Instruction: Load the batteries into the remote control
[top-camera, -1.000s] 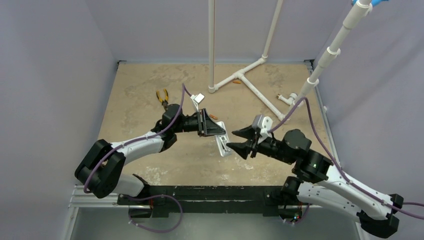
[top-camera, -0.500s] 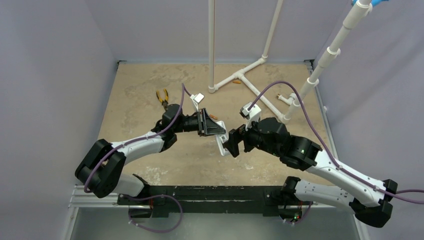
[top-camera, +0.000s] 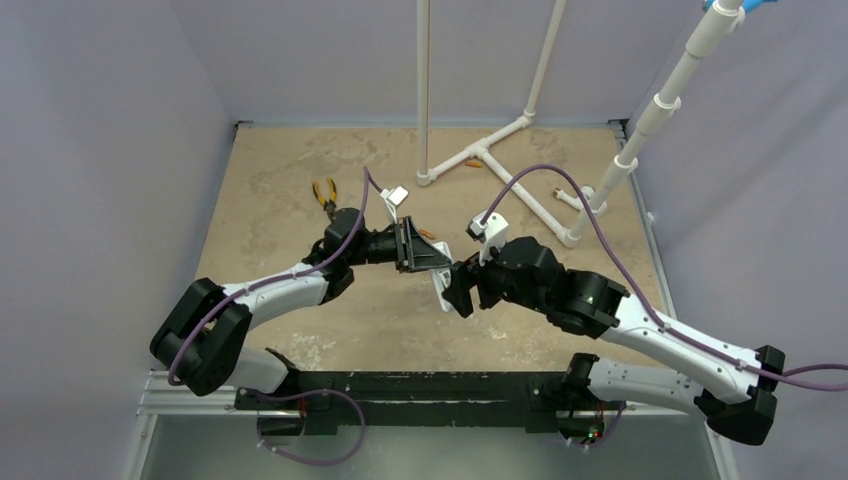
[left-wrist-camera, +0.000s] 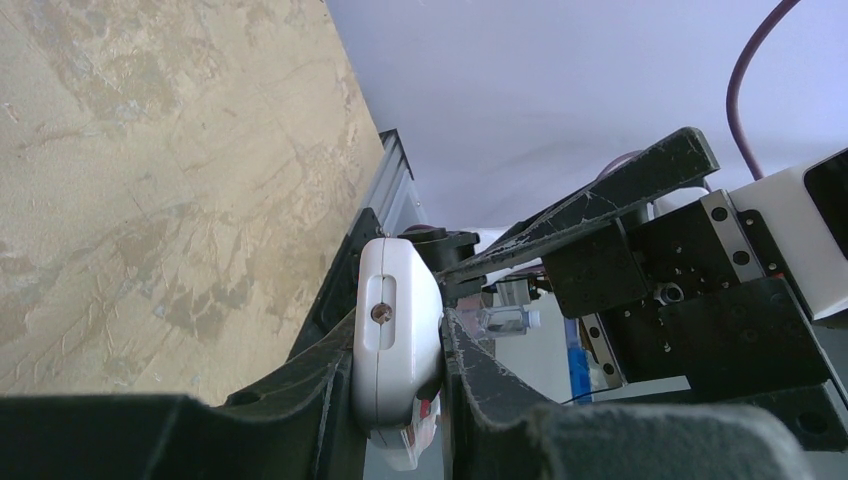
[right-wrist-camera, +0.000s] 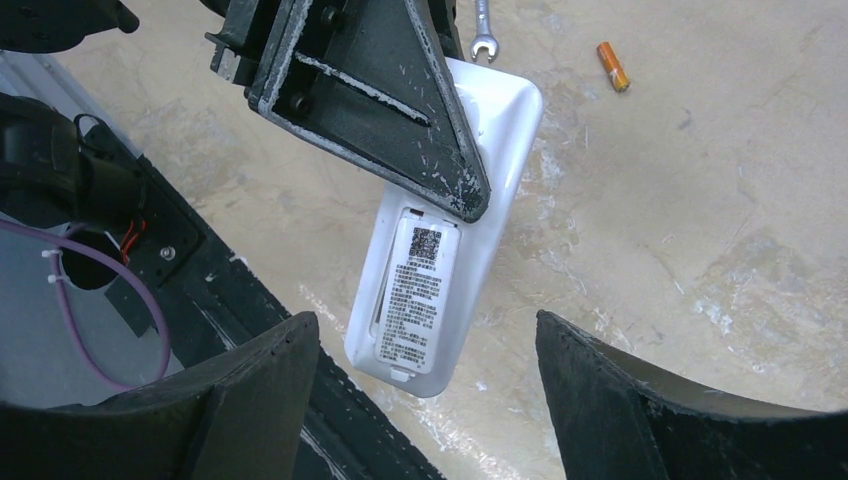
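Note:
My left gripper (top-camera: 428, 258) is shut on the remote control (top-camera: 440, 282), a slim white handset held above the table. In the left wrist view its rounded end (left-wrist-camera: 396, 335) is pinched between my fingers (left-wrist-camera: 478, 385). In the right wrist view the remote's back (right-wrist-camera: 440, 275) faces the camera, with a printed label over the battery recess. My right gripper (right-wrist-camera: 422, 325) is open, its jaws spread wide on either side of the remote's lower end without touching it. One orange battery (right-wrist-camera: 611, 66) lies on the table beyond the remote. Another battery (top-camera: 473, 163) lies by the pipe frame.
Yellow-handled pliers (top-camera: 324, 192) lie at the back left. A small silver wrench (right-wrist-camera: 483, 30) lies near the battery. A white PVC pipe frame (top-camera: 480, 155) stands at the back, with slanted pipes on the right. The black base rail (top-camera: 400, 385) runs along the near edge.
My right arm has lowered and turned, bringing its open jaws around the remote's lower end. My left gripper has kept still with the remote.

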